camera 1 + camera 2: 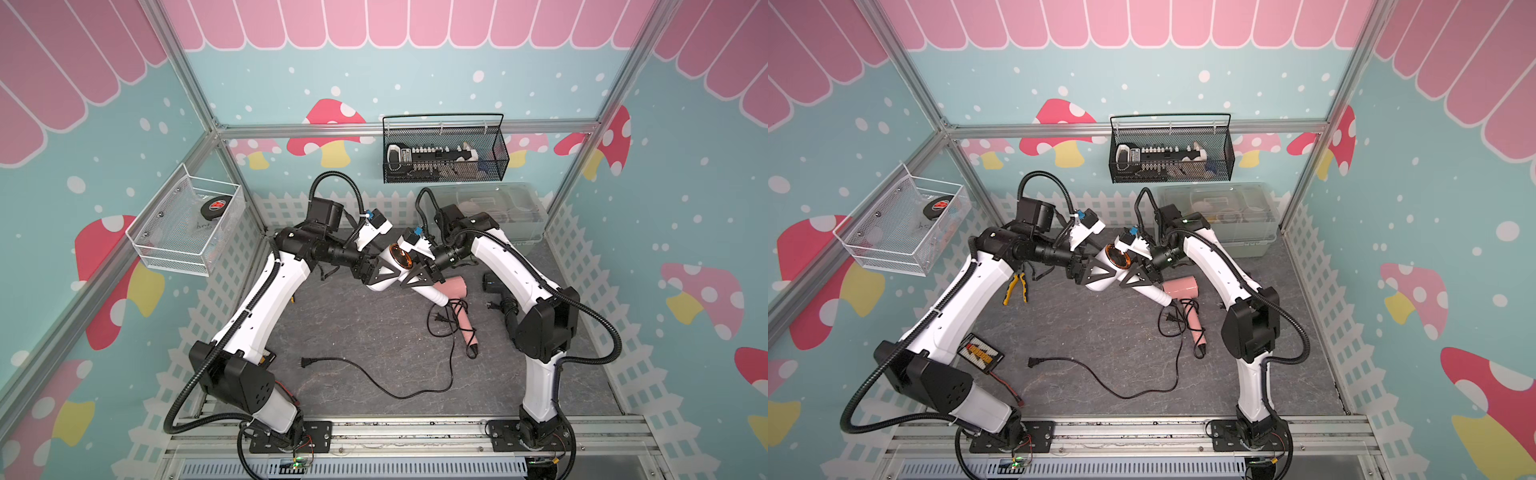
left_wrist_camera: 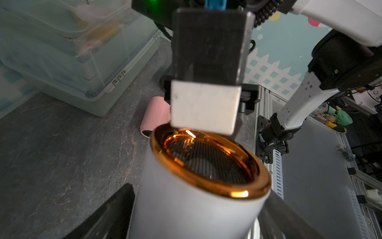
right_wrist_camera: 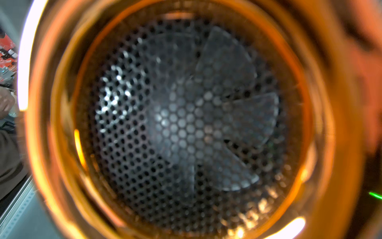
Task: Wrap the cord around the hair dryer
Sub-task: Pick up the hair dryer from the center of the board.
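**Colleague:** Where do your jaws stand?

**Operator:** My left gripper [image 1: 380, 272] is spread wide around the barrel of the white hair dryer [image 1: 383, 286]. In the left wrist view I see one dark finger on each side of the barrel, but they are still closing, not gripping it yet. My right gripper [image 1: 417, 276] is set narrower. Its black fingers sit at the top of the dryer's handle, but I cannot tell whether it is pinching anything.

**Colleague:** And the dryer itself?

**Operator:** It is at the centre of both top views, tilted with its mouth facing up. The handle slopes down to the lower right, toward a pink hair dryer [image 1: 455, 286] lying on the table [image 1: 353, 324].

**Colleague:** How far along are you?

**Operator:** Barely begun, I'd judge. The cord [image 1: 399, 397] lies loose in a long curve across the lower middle of the frame, and its plug [image 1: 305, 362] is at the left end. I see no turn of it around the white body or handle, so all the winding is left. The pink one has its own cord looped at its handle.

**Colleague:** What are the materials like?

**Operator:** The barrel is a smooth, glossy white cylinder, probably slippery under my pads. The rim is a polished copper-coloured ring, mirror-bright. Inside it is a fine perforated metal grille [image 3: 186, 124], with fan blades showing through in the right wrist view. The cord is thin, black and limp. The table is matte grey with a stone pattern.
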Robot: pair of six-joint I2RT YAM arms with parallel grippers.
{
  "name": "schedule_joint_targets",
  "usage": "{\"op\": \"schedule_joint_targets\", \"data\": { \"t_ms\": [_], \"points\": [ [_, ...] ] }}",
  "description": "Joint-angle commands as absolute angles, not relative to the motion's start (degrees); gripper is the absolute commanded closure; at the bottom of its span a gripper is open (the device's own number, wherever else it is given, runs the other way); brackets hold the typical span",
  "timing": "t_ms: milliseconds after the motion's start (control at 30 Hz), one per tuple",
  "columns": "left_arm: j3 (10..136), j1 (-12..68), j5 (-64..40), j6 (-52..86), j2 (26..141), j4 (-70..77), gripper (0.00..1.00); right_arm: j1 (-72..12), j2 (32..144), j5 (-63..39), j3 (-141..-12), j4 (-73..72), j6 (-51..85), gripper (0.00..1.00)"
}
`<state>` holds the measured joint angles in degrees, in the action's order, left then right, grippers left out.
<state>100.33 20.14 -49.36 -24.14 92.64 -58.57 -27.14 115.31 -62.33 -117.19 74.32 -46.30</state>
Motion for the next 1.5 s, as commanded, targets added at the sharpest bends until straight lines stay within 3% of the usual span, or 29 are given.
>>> {"op": "schedule_joint_targets", "data": {
  "t_ms": [0,133,700,867,967,1000,1100,1133,1300,1467],
  "points": [
    [103.88,23.18,-48.19,-30.19,94.88,-65.09,0.12,-27.82,116.32,-64.55,-120.06,81.62,-53.65,0.82],
    [105.58,26.27,-45.59,-31.55,96.74,-67.27,0.13,-27.12,117.97,-66.62,-122.50,84.27,-55.84,0.82],
    [101.25,26.19,-44.55,-30.45,94.95,-64.95,0.16,-24.17,117.43,-70.20,-122.47,84.81,-57.98,0.81],
    [101.16,26.67,-45.29,-29.37,95.28,-64.26,0.21,-24.18,117.41,-71.60,-123.07,84.72,-58.11,0.81],
    [102.14,27.29,-45.30,-28.62,95.96,-63.91,0.32,-24.26,117.88,-71.96,-123.66,84.68,-57.72,0.81],
    [102.53,27.42,-45.27,-28.27,96.37,-63.93,0.41,-24.26,118.03,-72.36,-123.87,84.70,-57.66,0.80],
    [103.42,27.67,-43.30,-26.80,97.40,-63.90,0.95,-24.26,118.34,-73.35,-124.44,84.73,-57.53,0.76],
    [103.52,27.69,-42.41,-26.40,97.55,-63.91,1.00,-24.26,118.62,-73.43,-124.74,84.65,-57.32,0.72],
    [102.97,27.64,-33.66,-24.86,94.96,-63.32,1.00,-23.71,119.58,-72.21,-126.85,84.21,-54.89,0.44],
    [101.31,26.15,-22.95,-22.12,88.78,-59.98,1.00,-21.56,118.48,-74.19,-127.14,82.42,-51.89,0.26]
  ]
}}
